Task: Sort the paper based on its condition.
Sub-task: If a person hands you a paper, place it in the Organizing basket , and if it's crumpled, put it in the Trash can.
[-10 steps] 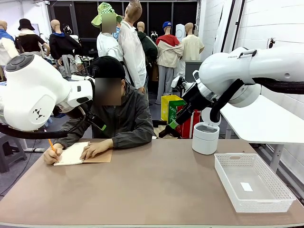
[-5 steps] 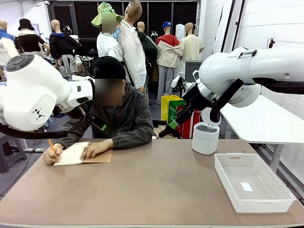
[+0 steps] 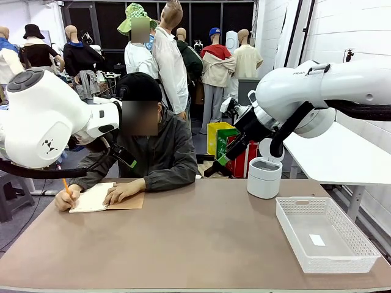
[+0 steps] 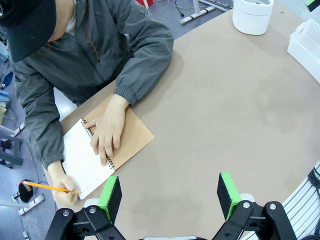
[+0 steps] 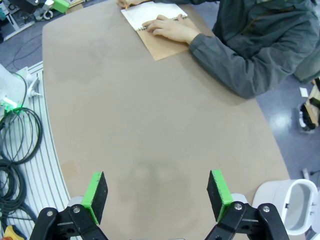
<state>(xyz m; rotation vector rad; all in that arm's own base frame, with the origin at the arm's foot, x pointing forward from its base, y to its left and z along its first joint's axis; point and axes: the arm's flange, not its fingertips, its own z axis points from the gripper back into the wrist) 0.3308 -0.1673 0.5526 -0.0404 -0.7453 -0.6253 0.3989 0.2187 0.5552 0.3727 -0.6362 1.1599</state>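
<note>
Loose paper is out of view. At the table's far left a person writes with an orange pencil (image 4: pixel 47 186) on the white page of a spiral notebook (image 4: pixel 82 160) with a brown cover, the other hand (image 4: pixel 107 132) flat on it. The notebook (image 3: pixel 91 198) lies at the person's edge of the table. My left gripper (image 4: pixel 170 192) hangs open high above the table, just to the robot's side of the notebook, nothing between its green pads. My right gripper (image 5: pixel 157 192) is also open and empty, high over the bare tabletop, with the notebook (image 5: pixel 150 11) far off.
A white lidded bin (image 3: pixel 264 177) stands at the far right of the brown table (image 3: pixel 195 238). A white slotted basket (image 3: pixel 324 235) sits at the front right with a small white label inside. Cables lie on a white ribbed platform beside the table in the right wrist view.
The person's writing hand has shifted slightly on the page. Both arms have stayed still.
</note>
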